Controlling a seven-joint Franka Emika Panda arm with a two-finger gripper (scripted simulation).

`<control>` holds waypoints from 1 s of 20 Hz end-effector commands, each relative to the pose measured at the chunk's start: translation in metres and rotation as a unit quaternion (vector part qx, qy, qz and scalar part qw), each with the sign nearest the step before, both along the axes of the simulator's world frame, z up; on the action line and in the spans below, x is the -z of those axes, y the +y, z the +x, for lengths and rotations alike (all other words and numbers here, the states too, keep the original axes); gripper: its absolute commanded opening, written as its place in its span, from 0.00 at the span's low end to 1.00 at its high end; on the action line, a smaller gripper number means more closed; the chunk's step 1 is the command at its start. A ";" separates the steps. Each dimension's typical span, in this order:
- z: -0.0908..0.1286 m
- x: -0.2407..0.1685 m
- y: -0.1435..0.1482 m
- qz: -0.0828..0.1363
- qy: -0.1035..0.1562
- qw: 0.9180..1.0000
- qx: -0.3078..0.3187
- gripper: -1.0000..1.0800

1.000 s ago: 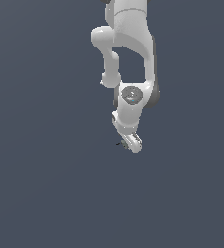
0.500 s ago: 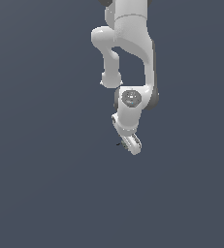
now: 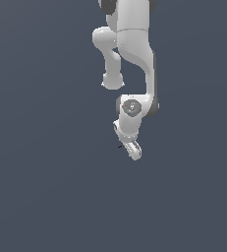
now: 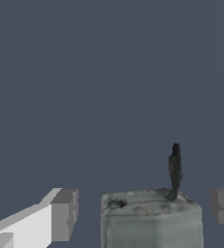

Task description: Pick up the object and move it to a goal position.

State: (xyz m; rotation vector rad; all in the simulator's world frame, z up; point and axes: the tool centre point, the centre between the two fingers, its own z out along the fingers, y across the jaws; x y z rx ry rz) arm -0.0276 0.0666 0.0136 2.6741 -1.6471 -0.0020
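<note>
The exterior view looks from a distance onto the whole arm (image 3: 134, 54). The wrist view sits close behind the fingertips (image 4: 64, 215), sharing only the gripper (image 3: 133, 150) area.

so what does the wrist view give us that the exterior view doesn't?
Wrist only: the object close up, a pale grey-green block with a thin dark sliver standing on top, sitting between the grey pads with a gap on each side.
Exterior only: the whole white arm reaching down, with its joints.
Both: the pincer, the object (just a dark speck in the exterior view) and the plain grey ground.
</note>
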 end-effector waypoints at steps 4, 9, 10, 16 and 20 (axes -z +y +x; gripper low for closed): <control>0.001 0.001 0.000 0.000 -0.001 1.000 0.000 0.00; 0.001 0.001 0.000 0.000 -0.001 1.000 0.000 0.00; 0.001 0.001 0.000 0.000 -0.001 1.000 0.000 0.00; 0.004 -0.006 -0.007 0.000 -0.001 1.000 0.000 0.00; 0.012 -0.021 -0.022 0.000 -0.001 1.000 0.000 0.00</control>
